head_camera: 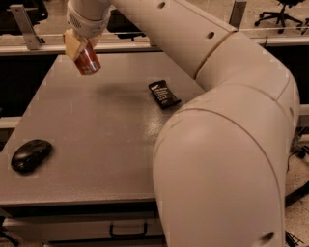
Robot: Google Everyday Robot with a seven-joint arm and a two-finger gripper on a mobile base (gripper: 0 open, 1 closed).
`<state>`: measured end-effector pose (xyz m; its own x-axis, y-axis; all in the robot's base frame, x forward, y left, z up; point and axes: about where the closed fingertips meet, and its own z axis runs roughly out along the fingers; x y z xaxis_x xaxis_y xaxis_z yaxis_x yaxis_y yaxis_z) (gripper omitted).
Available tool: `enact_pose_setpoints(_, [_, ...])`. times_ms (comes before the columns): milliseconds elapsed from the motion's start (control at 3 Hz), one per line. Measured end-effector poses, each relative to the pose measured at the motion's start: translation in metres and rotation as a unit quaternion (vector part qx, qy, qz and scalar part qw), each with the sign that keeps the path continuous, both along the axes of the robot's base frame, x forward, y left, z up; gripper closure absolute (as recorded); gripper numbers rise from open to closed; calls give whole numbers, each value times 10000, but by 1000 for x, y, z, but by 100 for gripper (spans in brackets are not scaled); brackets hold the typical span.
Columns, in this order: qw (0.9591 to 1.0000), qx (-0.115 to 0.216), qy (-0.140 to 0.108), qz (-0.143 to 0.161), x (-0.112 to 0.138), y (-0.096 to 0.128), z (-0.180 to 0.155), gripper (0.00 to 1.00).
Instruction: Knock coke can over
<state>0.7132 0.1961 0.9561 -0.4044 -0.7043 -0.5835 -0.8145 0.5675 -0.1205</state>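
Note:
The coke can [88, 61] is red-orange with white lettering. It sits tilted between the tan fingers [72, 44] of my gripper [80, 49] over the far left part of the grey table [96, 144]. The gripper is shut on the can's upper part, and the can's bottom points down and to the right. A soft shadow lies on the table to the right of the can. My white arm reaches in from the lower right across the picture and hides the table's right side.
A black computer mouse [31, 155] lies near the table's front left. A dark snack bar wrapper [164, 94] lies at the middle right, next to my arm. A metal rail runs behind the table, and an office chair [282, 12] stands at the far right.

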Motion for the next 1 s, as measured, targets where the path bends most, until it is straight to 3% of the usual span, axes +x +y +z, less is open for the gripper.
enact_pose_setpoints(333, [9974,-209,671,152,-27,-17,-15,100])
enact_pose_setpoints(667, [9930,-428,1046,345,-41,-30,-16,100])
enact_pose_setpoints(1000, [9872,-852,1261,478,-49,-40,-18,100])
